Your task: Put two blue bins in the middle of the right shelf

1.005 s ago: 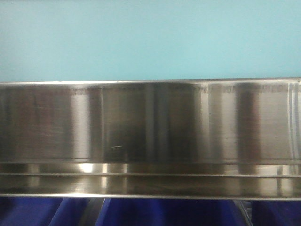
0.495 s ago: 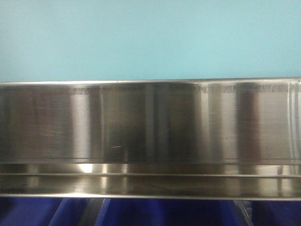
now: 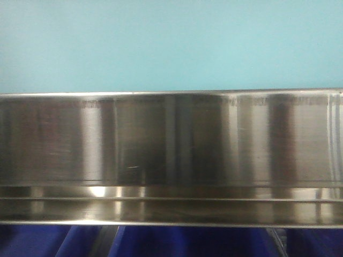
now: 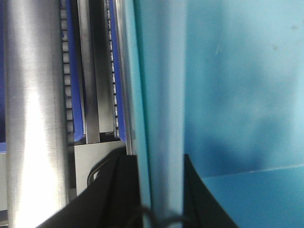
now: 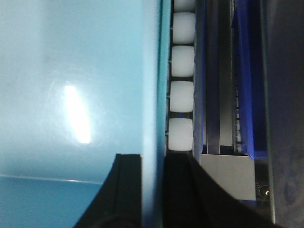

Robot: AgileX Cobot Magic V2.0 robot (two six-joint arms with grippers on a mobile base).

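The pale blue bin (image 3: 171, 43) fills the whole upper part of the front view, its smooth wall ending just above the top edge of the steel front rail (image 3: 171, 139). Whether it rests on that shelf level or hangs just over it cannot be told, nor whether it is one bin or two nested. Below the rail, dark blue bins (image 3: 187, 241) show on the lower level.

A faint row of tiny marks runs along the rail's upper edge toward the right, too blurred to read. No label or brand can be made out on the bin.

In the left wrist view, the left gripper (image 4: 153, 161) straddles the bin's thick rim, one black finger (image 4: 99, 199) on the outside and one inside, both lying against the wall and closed on it. A perforated upright (image 4: 66, 71) stands just beside the rim.

In the right wrist view, the right gripper (image 5: 152, 159) clasps the opposite rim the same way. A column of white rollers (image 5: 183, 61) sits right next to that rim.
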